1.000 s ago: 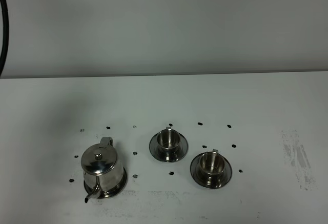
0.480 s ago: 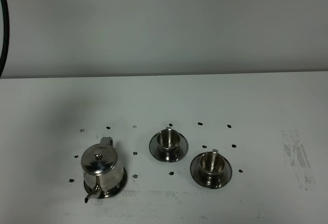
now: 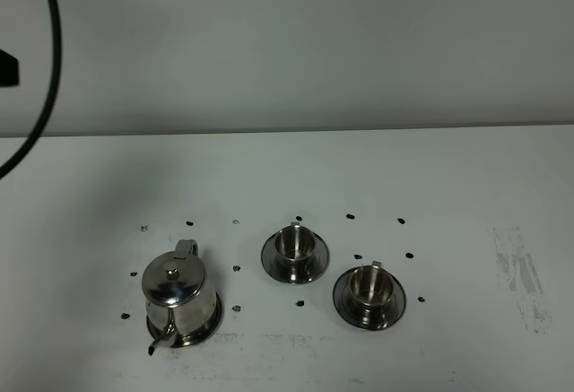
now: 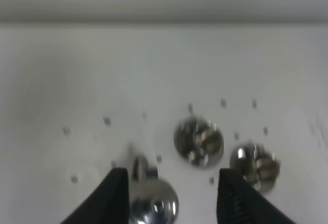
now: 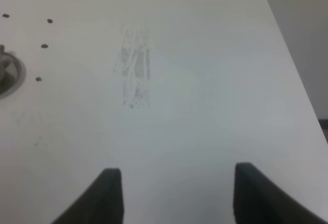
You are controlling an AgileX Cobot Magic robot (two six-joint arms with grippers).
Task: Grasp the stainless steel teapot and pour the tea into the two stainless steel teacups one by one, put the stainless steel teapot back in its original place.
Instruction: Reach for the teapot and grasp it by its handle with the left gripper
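The stainless steel teapot stands on its saucer, the original place, at the front left of the table, spout toward the front edge. The two stainless steel teacups, one in the middle and one to its right, each sit on a saucer. In the blurred left wrist view my left gripper is open and high above the table, with the teapot far below between its fingers and both cups beyond. My right gripper is open over bare table.
Small black dots ring the saucers. A scuffed grey patch marks the table at the right, also seen as a smear ahead of the right gripper. A black cable hangs at the upper left. The table's right edge is near.
The black cable at the upper left has swung further into the high view, and a dark part of the left arm now shows at the left edge. Teapot and cups have not moved.
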